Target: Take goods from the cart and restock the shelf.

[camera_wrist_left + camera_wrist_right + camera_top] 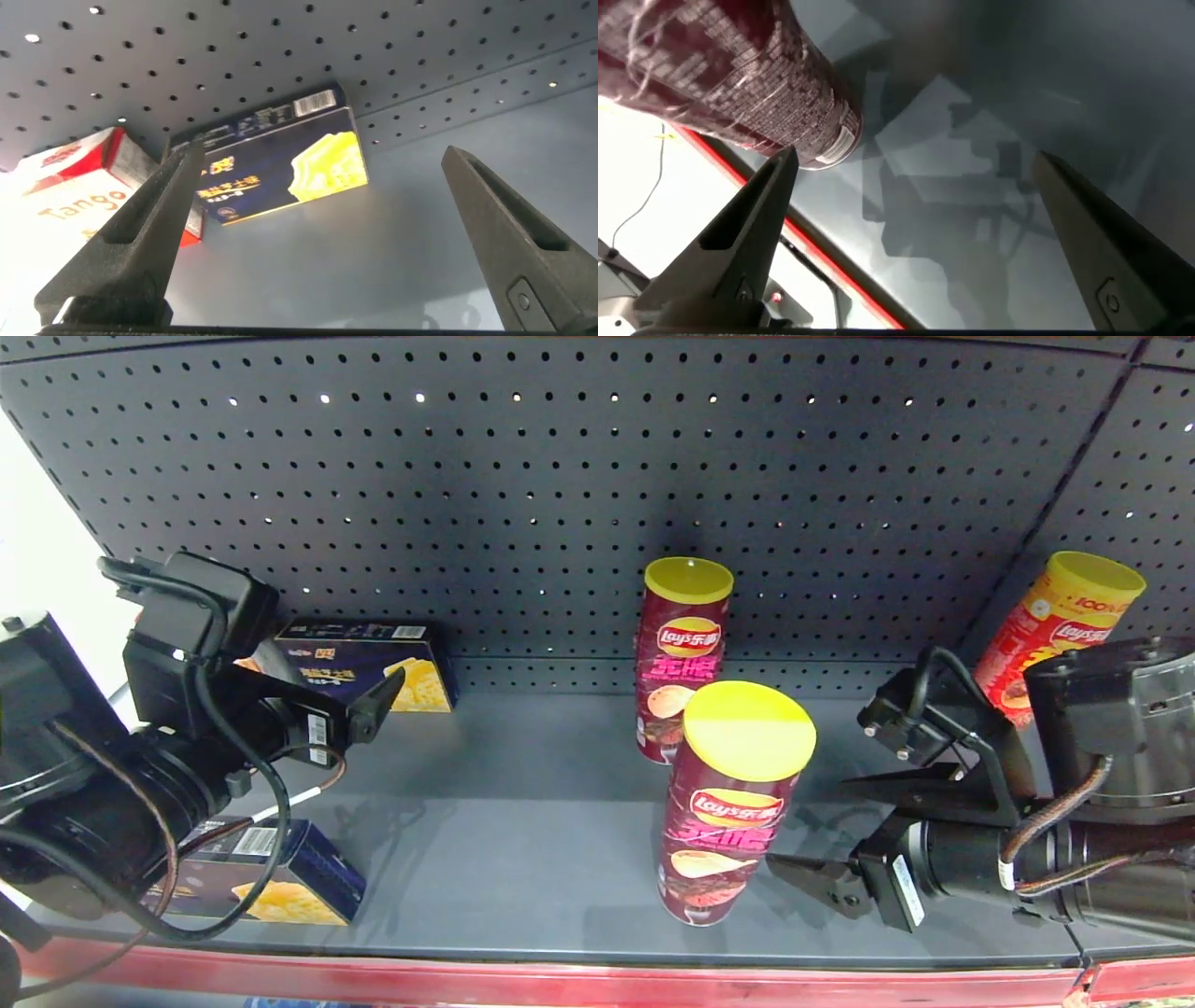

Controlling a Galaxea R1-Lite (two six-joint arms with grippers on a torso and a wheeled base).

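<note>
Though partly stocked, shelf (523, 859) restocking probably unfinished, more due from the cart.
Standing upright near the front edge, just left of right gripper (915, 157): maroon chip can (733, 803), long axis vertical, yellow lid up. Behind, a second can (681, 658); at left, far snack box (373, 663) and near snack box (280, 887), standing on their long narrow sides. Spread wide and empty: left gripper (318, 159), right likewise.

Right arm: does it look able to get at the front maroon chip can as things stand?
Probably yes. The right gripper sits close beside the front can, jaws open toward it, with only bare shelf between and nothing in the way. The rear can stands behind, apart.
</note>
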